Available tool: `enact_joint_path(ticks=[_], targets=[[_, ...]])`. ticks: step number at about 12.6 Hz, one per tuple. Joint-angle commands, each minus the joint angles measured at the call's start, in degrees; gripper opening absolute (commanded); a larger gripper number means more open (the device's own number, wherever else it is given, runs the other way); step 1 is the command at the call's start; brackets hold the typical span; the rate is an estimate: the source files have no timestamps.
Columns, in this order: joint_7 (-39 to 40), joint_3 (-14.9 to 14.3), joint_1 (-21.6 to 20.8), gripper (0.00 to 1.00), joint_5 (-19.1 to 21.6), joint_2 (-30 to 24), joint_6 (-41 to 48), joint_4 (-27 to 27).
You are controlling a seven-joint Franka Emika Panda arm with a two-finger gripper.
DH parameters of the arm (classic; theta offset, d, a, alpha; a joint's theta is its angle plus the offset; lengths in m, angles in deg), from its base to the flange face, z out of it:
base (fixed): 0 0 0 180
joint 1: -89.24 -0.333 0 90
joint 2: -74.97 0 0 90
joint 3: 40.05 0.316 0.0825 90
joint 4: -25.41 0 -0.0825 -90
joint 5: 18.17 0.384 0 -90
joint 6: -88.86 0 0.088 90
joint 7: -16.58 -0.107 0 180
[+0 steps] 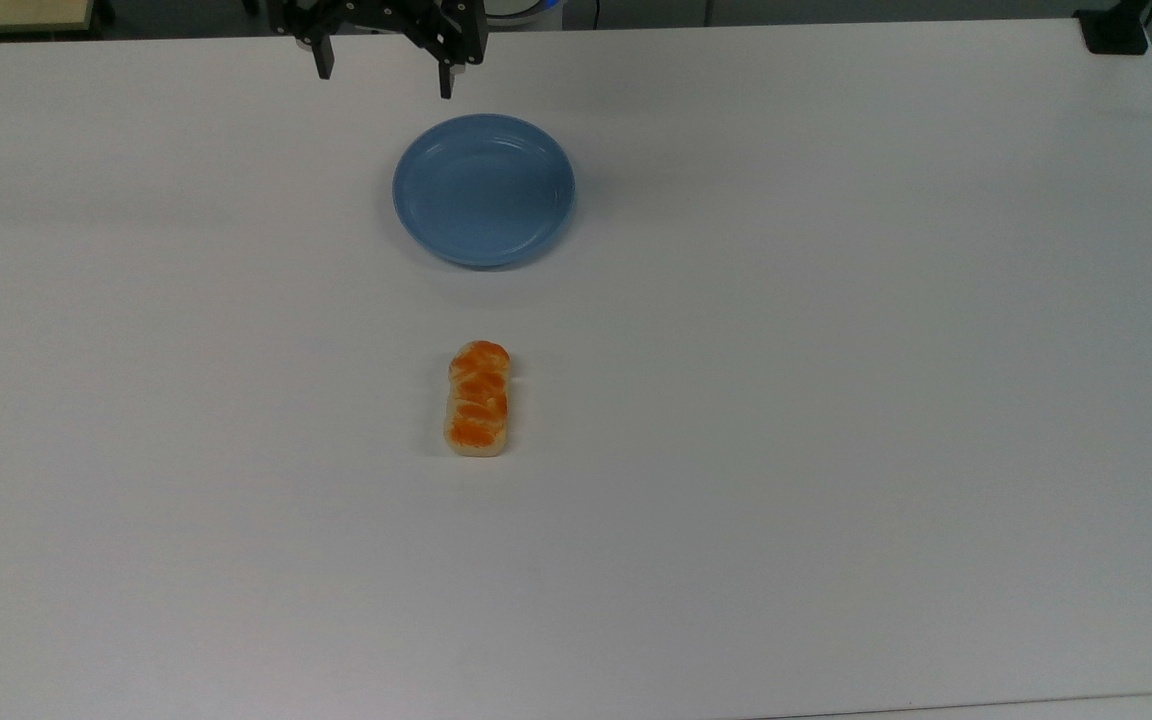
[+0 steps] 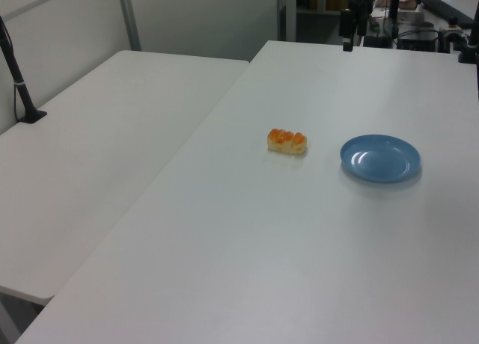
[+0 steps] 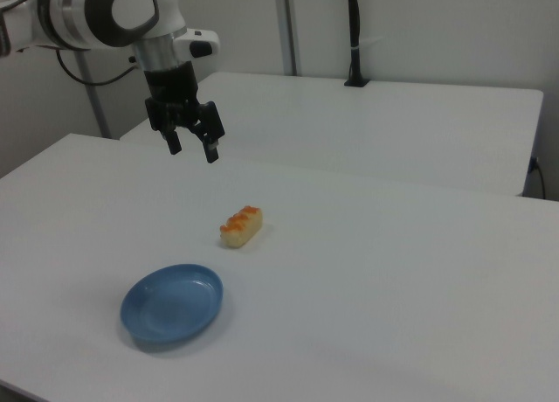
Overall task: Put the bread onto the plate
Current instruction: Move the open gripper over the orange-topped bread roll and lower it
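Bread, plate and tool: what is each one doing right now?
bread: lying flat on the table, orange top up, apart from the plate, nothing touching it.
plate: right way up on the table, nothing on it.
tool: open, up in the air, holding nothing.

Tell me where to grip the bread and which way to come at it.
Grip the bread at its middle, closing on its two long pale sides, coming straight down from above. It lies flat and alone on the white table, its long axis running up and down in the top view, so its short width probably fits the open gripper. The plate sits apart.
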Motion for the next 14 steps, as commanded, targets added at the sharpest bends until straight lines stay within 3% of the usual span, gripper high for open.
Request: enact_joint_path(ticks=[1, 9, 14], targets=[[1.5, -0.3, 0.5, 1.00, 0.8, -0.4, 0.2, -0.7], [1.7, -0.3, 0.3, 1.00, 0.7, 1.3, -0.7, 0.1], [2.9, -0.3, 0.5, 1.00, 0.9, 7.6, -7.4, 2.9]])
